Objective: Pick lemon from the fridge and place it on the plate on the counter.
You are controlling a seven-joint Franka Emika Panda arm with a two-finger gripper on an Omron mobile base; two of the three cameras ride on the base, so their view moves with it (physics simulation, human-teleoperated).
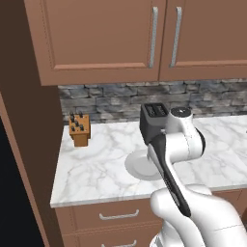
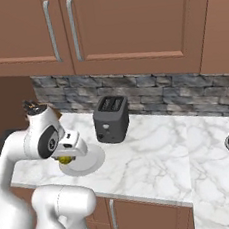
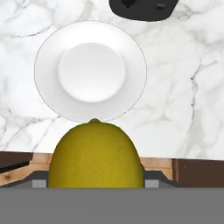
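We see our gripper (image 2: 67, 158) closed around the lemon (image 3: 95, 154), which sits clamped between the two fingers; in the hand view the yellow fruit bulges up large at the bottom, its small pointed tip toward the plate (image 3: 131, 57), and the finger tips themselves are almost wholly hidden behind it, so we judge the jaws to be spread only as wide as the fruit. From the right base view we catch a sliver of the lemon under the white hand, held above the near edge of the plate (image 2: 92, 164) and not touching it. The plate lies flat on the white marble counter (image 2: 156, 152), bare in its middle, close to the counter's front edge. Just behind it stands the black toaster (image 2: 111, 119), upright with its two slots facing up, near but apart from the plate's rim. In the left base view our arm covers part of the plate (image 1: 137, 166) and the toaster (image 1: 153, 120); further left on the counter (image 1: 96, 164), well apart from the plate, stands a wooden knife block (image 1: 79, 130) against the grey stone backsplash (image 1: 111, 99). Brown wall cabinets (image 1: 96, 34) with silver handles hang above.
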